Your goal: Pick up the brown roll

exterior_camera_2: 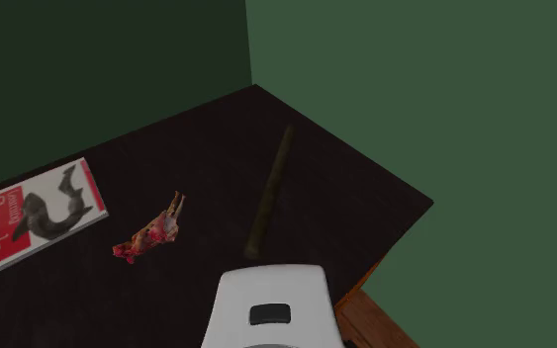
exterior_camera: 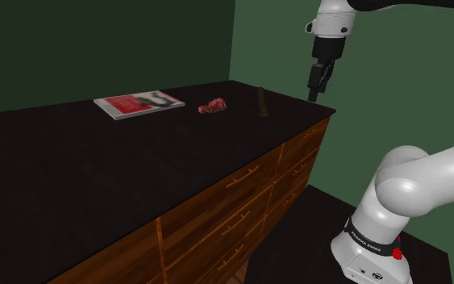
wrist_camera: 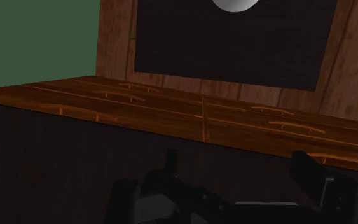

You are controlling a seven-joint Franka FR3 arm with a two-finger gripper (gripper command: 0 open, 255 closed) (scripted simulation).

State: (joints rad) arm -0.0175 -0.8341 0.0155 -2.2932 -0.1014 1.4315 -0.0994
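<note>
Shoulder view: the all-black claw [exterior_camera: 314,90] hangs in the air near the dark countertop's [exterior_camera: 72,177] corner, holding nothing; its opening I cannot tell; the long, thin, dark brown roll [exterior_camera: 264,102] lies on the counter close by; second exterior view: the roll lies flat beside a reddish scrap [exterior_camera_2: 152,235]; wrist view: brown wooden drawer fronts [wrist_camera: 203,114].

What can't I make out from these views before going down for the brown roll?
Second exterior view: magazine cut off by the left edge.
Second exterior view: white arm link may cover the near end of the brown roll.
Shoulder view: red lumpy item too small to identify.
Shoulder view: unclear whether the gripper hangs over the counter or beyond its corner.
</note>
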